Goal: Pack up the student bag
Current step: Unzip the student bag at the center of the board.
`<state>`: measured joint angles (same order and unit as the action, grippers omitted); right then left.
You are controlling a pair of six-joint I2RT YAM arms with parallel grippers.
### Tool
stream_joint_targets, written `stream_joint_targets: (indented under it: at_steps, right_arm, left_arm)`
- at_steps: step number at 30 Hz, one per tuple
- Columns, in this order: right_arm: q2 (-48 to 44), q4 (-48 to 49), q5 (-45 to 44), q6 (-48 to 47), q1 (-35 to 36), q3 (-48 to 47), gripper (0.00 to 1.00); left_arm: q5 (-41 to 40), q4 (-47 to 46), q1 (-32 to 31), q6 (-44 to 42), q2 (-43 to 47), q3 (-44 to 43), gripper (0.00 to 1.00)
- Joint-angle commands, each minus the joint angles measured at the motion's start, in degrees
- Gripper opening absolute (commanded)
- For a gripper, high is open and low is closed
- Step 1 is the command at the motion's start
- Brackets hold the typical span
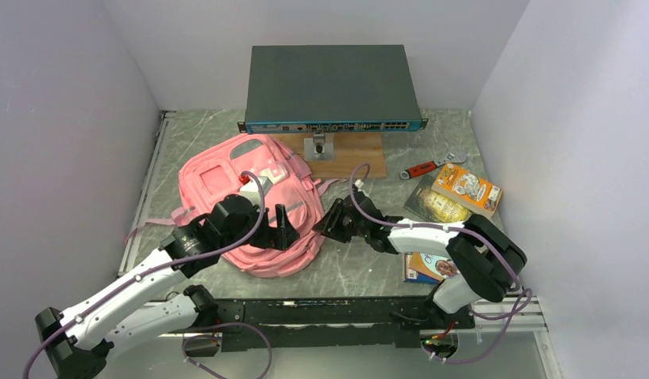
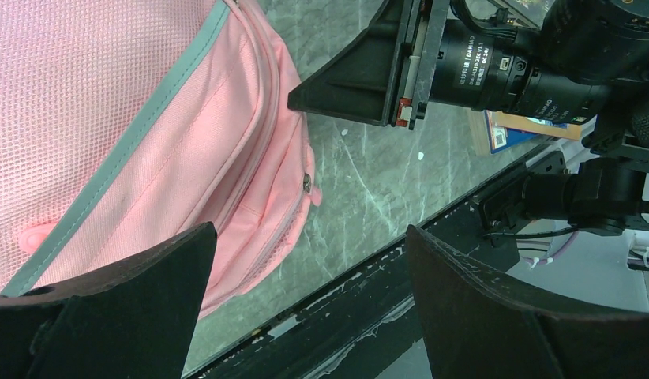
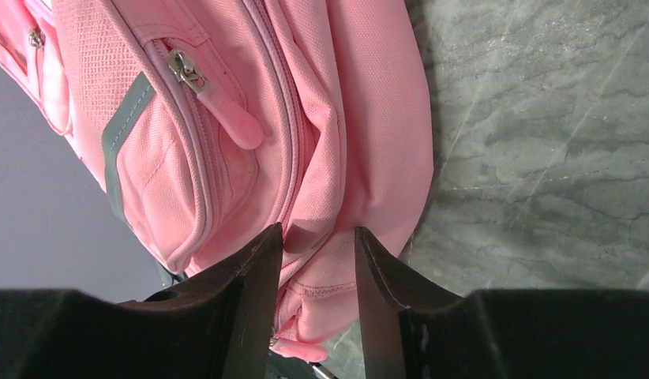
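Observation:
The student bag (image 1: 250, 197) is a light-pink backpack lying flat at the centre left of the table. My left gripper (image 1: 283, 229) hovers over its near right corner with jaws wide open and nothing between them. In the left wrist view (image 2: 311, 229) the bag (image 2: 108, 118) lies to the left. My right gripper (image 1: 325, 221) is at the bag's right edge. In the right wrist view (image 3: 317, 233) its jaws are part open, with a fold of the bag's side fabric (image 3: 329, 197) between them. A zip pull (image 3: 191, 73) shows on a front pocket.
A grey network switch (image 1: 333, 87) stands at the back on a wooden board (image 1: 337, 154). A red-handled tool (image 1: 422, 168), an orange snack box (image 1: 466, 188), a packet (image 1: 440, 207) and a blue booklet (image 1: 425, 267) lie to the right. A white-and-red part of my left arm shows above the bag.

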<state>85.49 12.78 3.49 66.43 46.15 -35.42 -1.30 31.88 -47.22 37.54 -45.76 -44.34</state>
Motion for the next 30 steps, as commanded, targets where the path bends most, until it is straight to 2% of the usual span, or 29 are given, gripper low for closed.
stream_joint_targets:
  at_steps: [1,11,15,17,21,25,30]
  right_arm:
    - [0.10,3.26,-0.82,-0.78,-0.05,-2.49,0.41]
    - [3.36,5.70,-0.25,-0.42,-0.10,-3.10,0.42]
    - [4.78,6.59,-0.98,-0.27,-0.07,-3.74,0.38]
    - [5.59,6.23,-0.95,-0.40,-0.07,-4.76,0.34]
    - [4.73,8.03,-0.67,0.58,-0.10,-4.47,0.17]
    - [1.28,5.09,-0.01,-0.41,-0.02,-5.67,0.00]
    - [-3.53,0.45,-1.18,1.12,-0.01,-6.58,0.00]
  left_arm:
    - [1.39,-2.31,0.11,-0.62,-0.37,-0.92,0.94]
    - [1.77,-3.20,0.16,-0.33,-0.77,-0.34,0.94]
    - [2.15,-3.15,0.11,-0.14,-1.39,-0.47,0.93]
    - [2.38,-3.61,0.11,0.13,-1.36,0.42,0.93]
    - [3.29,-3.76,0.16,0.51,-1.63,0.74,0.92]
    - [4.87,-3.66,0.12,0.82,-1.51,0.65,0.92]
    - [8.98,-3.70,-0.04,5.42,-4.23,0.30,0.88]
